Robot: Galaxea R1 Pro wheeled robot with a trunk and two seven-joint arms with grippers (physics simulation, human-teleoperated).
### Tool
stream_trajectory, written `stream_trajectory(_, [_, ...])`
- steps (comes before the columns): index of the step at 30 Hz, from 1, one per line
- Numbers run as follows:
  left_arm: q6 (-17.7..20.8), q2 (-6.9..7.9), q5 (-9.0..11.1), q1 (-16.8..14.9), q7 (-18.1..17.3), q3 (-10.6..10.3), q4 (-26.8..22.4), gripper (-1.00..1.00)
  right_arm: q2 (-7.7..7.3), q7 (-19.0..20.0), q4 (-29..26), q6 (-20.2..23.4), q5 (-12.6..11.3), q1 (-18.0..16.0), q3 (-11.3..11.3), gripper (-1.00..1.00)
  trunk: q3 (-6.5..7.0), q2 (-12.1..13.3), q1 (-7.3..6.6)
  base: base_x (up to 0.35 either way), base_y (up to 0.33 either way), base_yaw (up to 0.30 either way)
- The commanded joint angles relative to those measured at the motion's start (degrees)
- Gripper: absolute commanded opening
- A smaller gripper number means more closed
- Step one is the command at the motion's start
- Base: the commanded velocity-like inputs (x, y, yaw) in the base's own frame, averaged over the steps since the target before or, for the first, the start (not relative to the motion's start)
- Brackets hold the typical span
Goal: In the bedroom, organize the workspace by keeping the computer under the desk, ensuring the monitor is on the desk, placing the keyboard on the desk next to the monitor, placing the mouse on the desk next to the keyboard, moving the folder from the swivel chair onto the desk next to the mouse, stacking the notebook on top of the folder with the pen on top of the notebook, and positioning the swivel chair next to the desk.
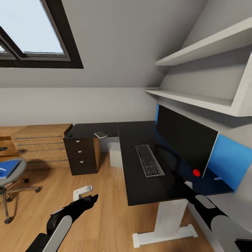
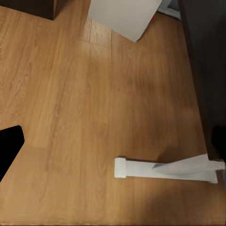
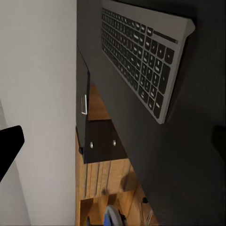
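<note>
The black desk [image 1: 140,189] carries the monitor [image 1: 185,140] along its blue back panel, and the keyboard [image 1: 149,160] lies in front of it. The notebook [image 1: 100,134] rests on the desk's far wing. Beneath the desk stands the light-grey computer [image 1: 115,154]. The swivel chair [image 1: 14,175] is far left with the blue folder [image 1: 8,168] on its seat. My right gripper [image 3: 113,136] hovers open over the desktop beside the keyboard [image 3: 141,56]. Out over the wood floor my left gripper [image 2: 113,141] hangs open, facing the computer [image 2: 125,16].
A light-wood drawer chest [image 1: 42,147] stands against the back wall, next to the desk's black drawers [image 1: 81,152]. White shelves [image 1: 196,99] hang above the monitor. The desk's white leg and foot [image 1: 168,227] stand on the floor to the right of my left arm.
</note>
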Motion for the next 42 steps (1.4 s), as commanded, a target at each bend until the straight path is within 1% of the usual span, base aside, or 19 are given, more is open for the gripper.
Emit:
stream_trajectory(1, [0.0, 0.05, 0.6, -0.1, 0.6, -0.1, -0.1, 1.00, -0.01, 0.1, 0.1, 0.3, -0.3, 0.0, -0.1, 1.00, -0.07, -0.1, -0.03, -0.333, -0.001, 0.000])
stream_trajectory(14, [0.0, 0.05, 0.7, -0.1, 0.7, 0.1, 0.1, 1.00, 0.07, 0.0, 0.2, 0.2, -0.2, 0.0, 0.0, 1.00, -0.07, -0.1, -0.03, -0.333, 0.000, 0.000])
stream_trajectory(19, [0.0, -0.01, 0.6, -0.1, 1.0, 0.2, 3.6, 1.00, 0.15, 0.0, 0.3, 0.2, -0.2, 0.0, 0.0, 1.00, -0.07, -0.1, -0.03, -0.331, 0.000, 0.000])
stream_trajectory(21, [-0.1, -0.04, 0.6, -0.1, 1.0, 0.8, 4.4, 1.00, 0.25, 0.0, 0.4, -0.1, -0.1, 0.0, 0.1, 1.00, -0.07, -0.1, -0.03, -0.176, 0.000, 0.000])
stream_trajectory(23, [-0.4, -0.18, 0.5, -0.1, 0.9, 1.9, 5.2, 1.00, 0.97, 0.0, 0.7, -1.3, 0.4, 0.0, 0.1, 1.00, -0.07, -0.1, -0.03, -0.082, 0.000, 0.000])
stream_trajectory(24, [-0.7, -0.22, 0.5, -0.1, 0.8, 2.2, 6.5, 1.00, 1.64, 0.1, 1.3, -2.4, 1.3, 0.0, 0.3, 1.00, -0.07, -0.1, -0.03, -0.041, 0.000, 0.000])
stream_trajectory(25, [-1.3, -0.25, 0.3, -0.1, 0.7, 2.4, 8.5, 1.00, 2.20, 0.3, 2.1, -3.7, 2.6, 0.0, 0.4, 1.00, -0.07, -0.1, -0.03, -0.026, 0.000, 0.000])
stream_trajectory(27, [-2.2, -0.27, 0.2, -0.1, 0.6, 2.5, 10.7, 1.00, 2.62, 0.8, 2.6, -5.1, 4.3, 0.1, 0.5, 1.00, -0.07, -0.1, -0.03, -0.019, 0.000, 0.000])
stream_trajectory(29, [-5.6, -0.26, 0.2, -0.1, 0.4, 2.6, 14.9, 1.00, 3.23, 2.9, 3.4, -7.6, 8.0, 0.2, 0.6, 1.00, 0.29, 0.8, -0.47, -0.009, 0.000, 0.000])
stream_trajectory(30, [-6.6, -0.23, 0.2, -0.1, 0.4, 2.6, 15.9, 1.00, 3.39, 3.6, 3.5, -8.1, 8.9, 0.3, 0.6, 1.00, 0.47, 1.2, -0.69, -0.005, 0.000, 0.000])
stream_trajectory(32, [-10.3, -0.10, 0.3, -0.1, 0.2, 2.6, 20.9, 1.00, 4.55, 6.5, 3.9, -10.3, 13.0, 1.1, 0.7, 1.00, 0.83, 2.0, -1.13, -0.003, 0.000, 0.000])
stream_trajectory(33, [-11.1, -0.11, 0.3, -0.1, 0.1, 2.5, 22.4, 1.00, 4.96, 7.1, 4.0, -11.0, 14.1, 1.5, 0.7, 1.00, 1.01, 2.4, -1.35, -0.002, 0.000, 0.000])
stream_trajectory(34, [-12.5, -0.14, 0.3, -0.1, 0.1, 2.4, 25.6, 1.00, 5.83, 8.0, 4.0, -12.7, 16.5, 2.4, 0.7, 1.00, 1.18, 2.8, -1.57, -0.001, 0.000, 0.000])
stream_trajectory(35, [-14.6, -0.16, 0.2, -0.1, 0.1, 1.8, 30.5, 1.00, 7.14, 8.8, 4.1, -16.5, 20.4, 4.0, 0.7, 1.00, 1.36, 3.2, -1.79, 0.000, 0.000, 0.000])
stream_trajectory(37, [-18.1, -0.06, 0.2, -0.1, 0.1, 1.0, 34.4, 1.00, 8.75, 9.2, 4.3, -23.2, 25.6, 6.1, 0.7, 1.00, 1.72, 4.0, -2.23, 0.000, 0.000, 0.000])
stream_trajectory(38, [-19.1, -0.04, 0.2, -0.1, 0.1, 0.8, 35.1, 1.00, 9.19, 9.3, 4.4, -24.9, 26.9, 6.7, 0.7, 1.00, 1.90, 4.4, -2.45, 0.000, 0.000, 0.000])
stream_trajectory(40, [-23.1, 0.01, 0.1, -0.1, 0.0, 0.4, 38.2, 1.00, 11.06, 9.4, 6.6, -32.2, 32.2, 9.0, 0.7, 1.00, 2.26, 5.2, -2.89, 0.000, 0.000, 0.000])
stream_trajectory(41, [-24.0, 0.00, -0.1, -0.1, 0.0, 0.3, 39.1, 1.00, 11.46, 9.4, 7.6, -34.1, 33.5, 9.4, 0.7, 1.00, 2.44, 5.6, -3.11, 0.000, 0.000, 0.000])
stream_trajectory(42, [-25.7, -0.01, -0.7, -0.1, 0.0, 0.1, 40.7, 1.00, 12.14, 9.2, 10.3, -37.9, 36.1, 10.2, 0.7, 1.00, 2.62, 6.0, -3.33, 0.000, 0.000, 0.000])
